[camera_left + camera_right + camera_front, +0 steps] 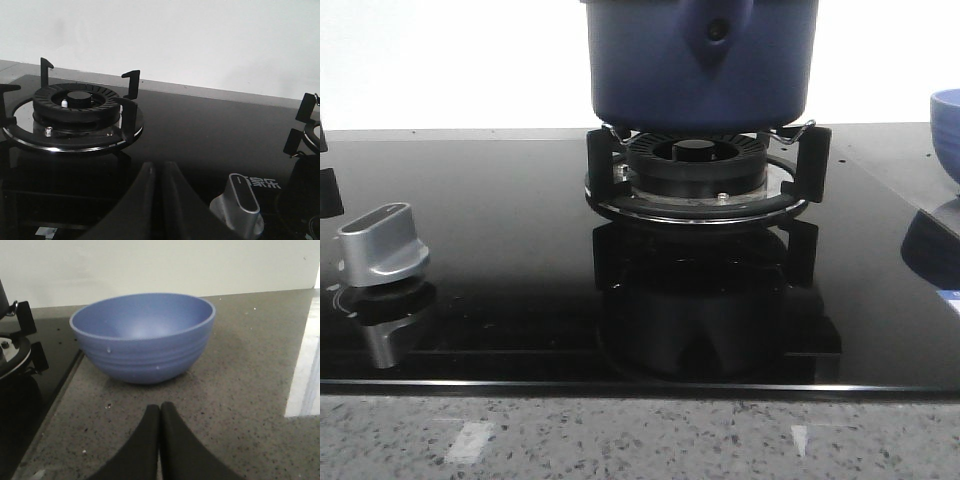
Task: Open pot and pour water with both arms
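Note:
The dark navy pot (700, 65) stands on the burner grate (705, 175) in the front view, its top cut off by the frame, so no lid shows. Neither gripper appears in the front view. In the left wrist view my left gripper (157, 167) is shut with nothing between its fingers, low over the black glass hob beside a second, bare burner (75, 107). My right gripper (160, 409) is also shut and holds nothing, over the grey stone counter just short of the light-blue bowl (144, 335).
A silver knob (382, 245) stands on the hob at the front left and also appears beside my left fingers as the knob (240, 205). The bowl's edge (947, 125) shows at far right. The speckled counter edge (640, 435) runs along the front.

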